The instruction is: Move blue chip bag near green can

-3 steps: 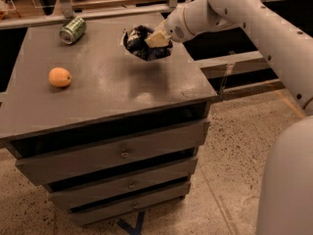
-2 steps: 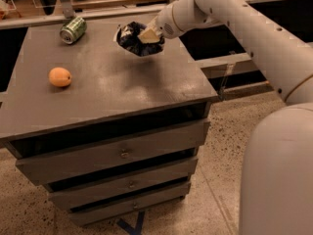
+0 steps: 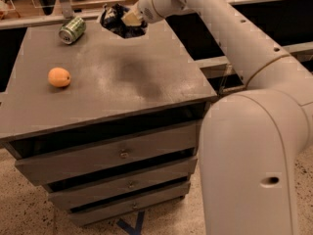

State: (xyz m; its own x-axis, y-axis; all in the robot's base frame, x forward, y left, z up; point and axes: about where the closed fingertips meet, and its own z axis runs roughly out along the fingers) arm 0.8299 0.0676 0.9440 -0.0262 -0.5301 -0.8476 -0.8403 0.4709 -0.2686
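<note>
Compared with a second ago, the arm (image 3: 230, 33) has swung the gripper (image 3: 131, 20) and its load leftward and toward the back of the cabinet, closing much of the gap to the green can (image 3: 72, 30).

In the camera view the gripper hangs just right of the green can, raised above the surface, its fingers clamped on the blue chip bag (image 3: 113, 18). The bag is crumpled in the grip and bulges out on the side of the gripper that faces the can. It therefore sits between gripper and can, near the can but apart from it, and clear of the top below.

The can lies on its side near the back left corner of the grey cabinet top (image 3: 161, 82). An orange fruit (image 3: 59, 77) rests on the same top, in front of the can and slightly to its left, well apart from it. A soft dark shadow (image 3: 137, 77) falls on the top, in front and to the right of the can. Below are three drawers (image 3: 112, 153) with small knobs, standing on a speckled floor (image 3: 29, 214).
</note>
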